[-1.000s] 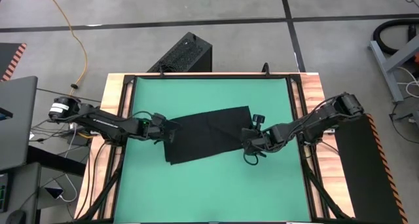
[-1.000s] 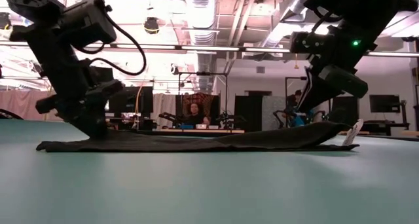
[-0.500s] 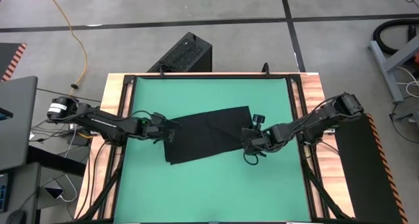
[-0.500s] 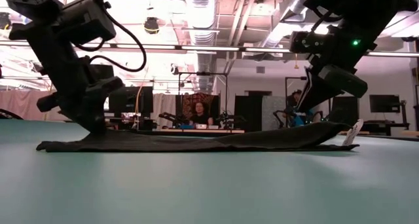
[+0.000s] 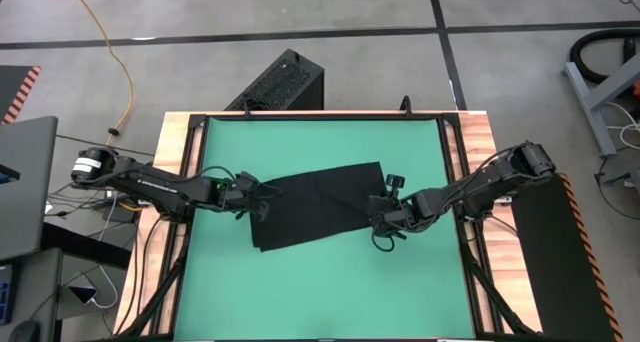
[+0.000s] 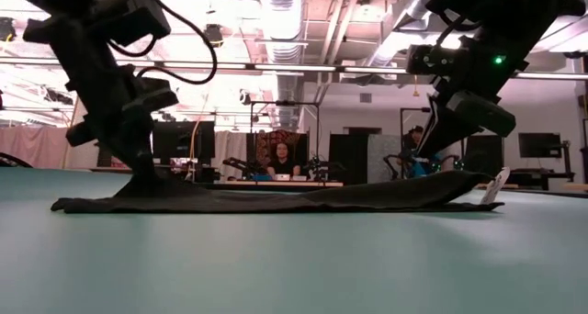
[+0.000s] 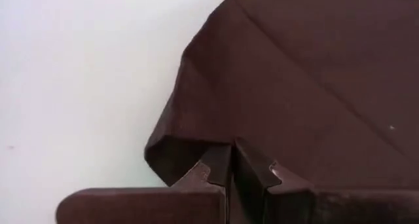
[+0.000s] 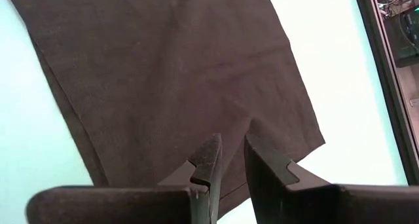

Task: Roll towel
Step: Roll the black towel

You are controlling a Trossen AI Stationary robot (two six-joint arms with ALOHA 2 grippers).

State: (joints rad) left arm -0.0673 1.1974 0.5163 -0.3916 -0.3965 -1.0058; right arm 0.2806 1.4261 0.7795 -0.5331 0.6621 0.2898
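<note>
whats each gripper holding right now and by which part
Only the left gripper holds the towel. The left gripper is shut on its left short edge, by a corner; the right gripper is part open and empty, above the towel's right end.

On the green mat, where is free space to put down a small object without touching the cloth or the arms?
The soft black towel crosses the middle of the green mat. Bare mat lies between the towel and the mat's far edge, and a wider strip lies between the towel and the near edge. It is crowded at the towel's two ends, where the left gripper pinches it and the right gripper hovers over it.
</note>
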